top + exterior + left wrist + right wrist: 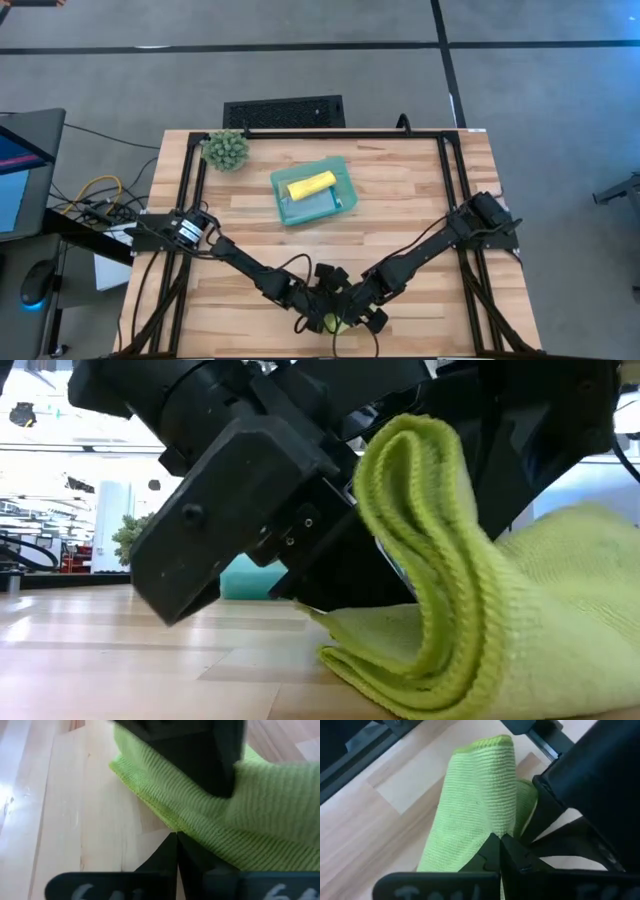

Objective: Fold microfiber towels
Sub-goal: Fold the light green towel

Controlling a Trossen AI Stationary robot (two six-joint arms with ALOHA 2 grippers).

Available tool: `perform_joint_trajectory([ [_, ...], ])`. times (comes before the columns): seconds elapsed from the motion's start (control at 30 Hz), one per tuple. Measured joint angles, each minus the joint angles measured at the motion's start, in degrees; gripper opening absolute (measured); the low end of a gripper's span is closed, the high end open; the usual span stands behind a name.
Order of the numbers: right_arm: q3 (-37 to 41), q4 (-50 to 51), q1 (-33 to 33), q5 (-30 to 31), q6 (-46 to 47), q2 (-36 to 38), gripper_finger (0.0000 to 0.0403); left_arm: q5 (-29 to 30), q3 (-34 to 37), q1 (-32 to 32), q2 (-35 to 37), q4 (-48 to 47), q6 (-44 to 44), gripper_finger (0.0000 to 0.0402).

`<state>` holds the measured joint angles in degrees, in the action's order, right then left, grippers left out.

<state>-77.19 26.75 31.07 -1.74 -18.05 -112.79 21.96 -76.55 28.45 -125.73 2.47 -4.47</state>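
At the bottom centre of the high frame, both arms converge on one item: lime green towel (331,322), mostly hidden there under the two grippers. Left gripper (177,836): fingers pressed together, pinching the towel's edge just above the wooden table (400,190). Right gripper (500,838): fingers likewise together, clamped on a raised fold of the same cloth. Low view: the towel (450,590) fills the right half of the frame, one ridge lifted upright in a loop, the remainder lying in soft layers on the boards.

Upper centre of the high frame: teal tray (283,190), tilted, holding a rolled yellow towel (311,184) atop a pale folded cloth (318,206).

Upper left of the tabletop: spiky green plant ball (226,149), well apart from the tray.
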Motion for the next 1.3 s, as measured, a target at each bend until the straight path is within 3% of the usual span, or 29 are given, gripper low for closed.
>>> perform_joint_trajectory([
  [0.17,0.0,-0.6,-0.1,-0.4,0.7,0.2,0.0014,3.2,-3.1,0.6,-0.1,-7.9,-0.3,0.0000],
  [0.43,0.1,1.0,-0.4,-0.8,3.1,0.3,0.0018,9.4,-10.7,3.9,0.0,-30.3,-4.8,0.0000],
  [0.77,0.1,-1.4,-1.2,-0.7,1.8,-0.9,0.0025,18.6,-13.0,9.4,0.1,-50.3,-21.4,0.0000],
  [0.93,0.1,-3.5,-1.6,0.6,1.2,-1.0,0.0047,22.4,-13.1,12.5,0.1,-52.5,-27.1,0.0000],
  [1.3,0.2,0.2,-4.3,1.4,6.5,-0.7,0.0115,25.4,-13.1,13.5,0.2,-51.6,-28.1,0.0000],
])
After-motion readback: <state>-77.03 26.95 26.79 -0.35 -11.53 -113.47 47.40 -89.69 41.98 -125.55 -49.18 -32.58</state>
